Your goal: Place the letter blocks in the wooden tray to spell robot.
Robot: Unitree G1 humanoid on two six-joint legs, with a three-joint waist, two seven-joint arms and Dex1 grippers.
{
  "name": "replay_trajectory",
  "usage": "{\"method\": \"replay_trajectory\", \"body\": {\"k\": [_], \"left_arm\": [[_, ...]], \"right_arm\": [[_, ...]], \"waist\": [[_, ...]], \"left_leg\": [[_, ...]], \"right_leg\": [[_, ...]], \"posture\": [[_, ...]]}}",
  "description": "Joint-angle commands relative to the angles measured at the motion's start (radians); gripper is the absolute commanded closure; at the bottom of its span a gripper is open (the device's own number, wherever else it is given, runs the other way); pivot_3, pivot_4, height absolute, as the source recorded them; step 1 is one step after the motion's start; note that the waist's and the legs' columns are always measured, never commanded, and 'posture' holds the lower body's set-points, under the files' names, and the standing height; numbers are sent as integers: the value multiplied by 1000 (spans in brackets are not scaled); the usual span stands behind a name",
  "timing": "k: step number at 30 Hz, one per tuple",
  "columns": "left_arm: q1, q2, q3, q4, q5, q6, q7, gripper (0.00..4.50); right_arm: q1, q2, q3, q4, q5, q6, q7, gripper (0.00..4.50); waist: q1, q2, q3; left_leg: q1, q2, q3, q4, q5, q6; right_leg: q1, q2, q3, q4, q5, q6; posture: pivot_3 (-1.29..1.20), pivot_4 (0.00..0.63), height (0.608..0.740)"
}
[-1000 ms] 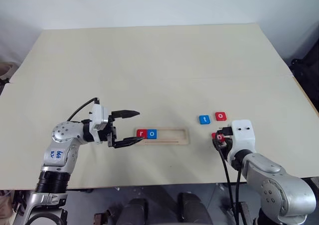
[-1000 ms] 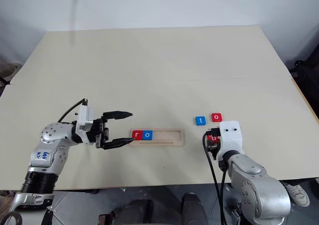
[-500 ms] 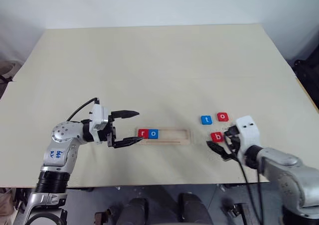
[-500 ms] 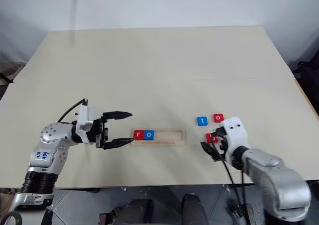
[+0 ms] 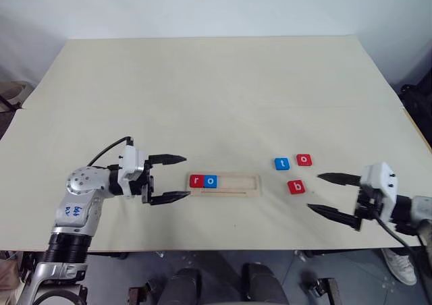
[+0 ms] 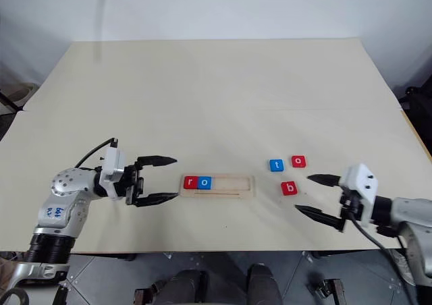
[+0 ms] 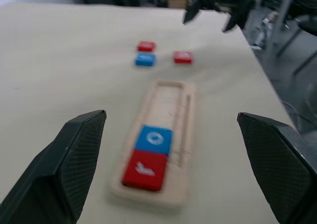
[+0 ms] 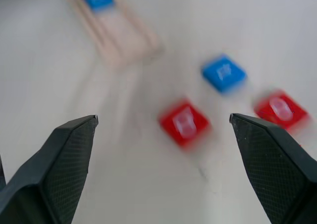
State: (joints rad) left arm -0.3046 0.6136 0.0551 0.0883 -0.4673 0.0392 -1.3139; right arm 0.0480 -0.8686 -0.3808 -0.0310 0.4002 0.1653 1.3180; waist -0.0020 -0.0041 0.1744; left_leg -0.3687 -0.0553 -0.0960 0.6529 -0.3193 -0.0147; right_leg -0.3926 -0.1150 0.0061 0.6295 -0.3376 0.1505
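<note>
The tray [image 5: 223, 183] is lying near the front edge of the table [image 5: 202, 89], roughly in the middle. Its left end is holding two blocks side by side: the red r [image 5: 196, 181] at the very end and the blue o [image 5: 210, 181] touching it on the right. The rest of the groove is showing bare wood.

Three more blocks are sitting loose on the table to the right of the tray. The blue t [image 5: 281, 163] and the red o [image 5: 304, 160] are lying just beside each other, and the red b [image 5: 295, 187] is resting a little nearer the front edge, below them and apart from both.

The left gripper [image 5: 177, 179] is hovering just off the tray's left end, pointing along it, its jaws spread wide with nothing between them. The right gripper [image 5: 329, 194] is hanging low by the table's right front edge, pointing toward the red b without touching it; its jaws are also spread wide and carrying nothing.
</note>
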Motion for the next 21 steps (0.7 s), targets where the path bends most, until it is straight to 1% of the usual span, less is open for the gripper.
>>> {"method": "replay_trajectory", "body": {"k": [1,4,6,8,9,13,16,17,19,21], "left_arm": [[3,15,15,-15,-4,-42,-21,0],[-3,15,25,2,6,-56,-7,0],[-4,12,30,7,10,-66,6,0],[3,12,31,3,9,-70,13,0],[8,12,31,0,8,-71,17,0],[26,13,32,-8,9,-77,33,0],[33,12,33,-13,9,-79,44,0],[35,11,32,-16,9,-79,48,0],[44,7,29,-25,10,-80,57,0],[52,3,27,-35,8,-78,67,0]], "right_arm": [[-65,-60,-17,211,-25,-179,89,33],[-130,-85,29,326,-50,-268,139,33],[-176,-100,76,364,-64,-262,164,33],[-203,-121,134,346,-61,-196,206,33],[-229,-115,158,342,-82,-221,192,33],[-322,-108,246,270,-72,-156,201,33],[-393,-126,326,249,-164,-85,124,33],[-418,-124,344,234,-153,-35,131,33],[-464,-115,383,219,-150,-5,160,33],[-497,-100,424,218,-171,-27,172,33]], "waist": [[0,0,0],[0,0,0],[-3,0,0],[-3,1,0],[-2,1,0],[-1,1,1],[0,1,1],[1,1,1],[3,1,1],[3,1,1]], "left_leg": [[0,0,0,0,0,0],[0,0,0,0,0,0],[0,0,0,0,0,0],[0,1,0,0,0,0],[0,1,0,0,0,0],[-1,1,0,2,0,0],[-1,1,-1,2,0,-1],[-2,1,-1,2,0,-1],[-2,1,-1,2,0,-1],[-3,0,-2,2,0,-1]], "right_leg": [[0,0,0,0,0,0],[0,0,0,-1,0,0],[0,0,0,-1,0,0],[0,0,0,-1,0,0],[0,0,0,-1,0,0],[-1,-1,-1,-1,0,0],[-1,-1,-1,-1,0,0],[-1,-1,-1,-1,0,0],[-1,-1,-1,-1,0,0],[-1,-1,-1,-1,0,0]], "posture": [[0,150,740],[0,150,740],[0,150,740],[0,150,740],[0,150,740],[0,150,740],[0,150,740],[0,150,740],[0,150,740],[0,150,740]]}}
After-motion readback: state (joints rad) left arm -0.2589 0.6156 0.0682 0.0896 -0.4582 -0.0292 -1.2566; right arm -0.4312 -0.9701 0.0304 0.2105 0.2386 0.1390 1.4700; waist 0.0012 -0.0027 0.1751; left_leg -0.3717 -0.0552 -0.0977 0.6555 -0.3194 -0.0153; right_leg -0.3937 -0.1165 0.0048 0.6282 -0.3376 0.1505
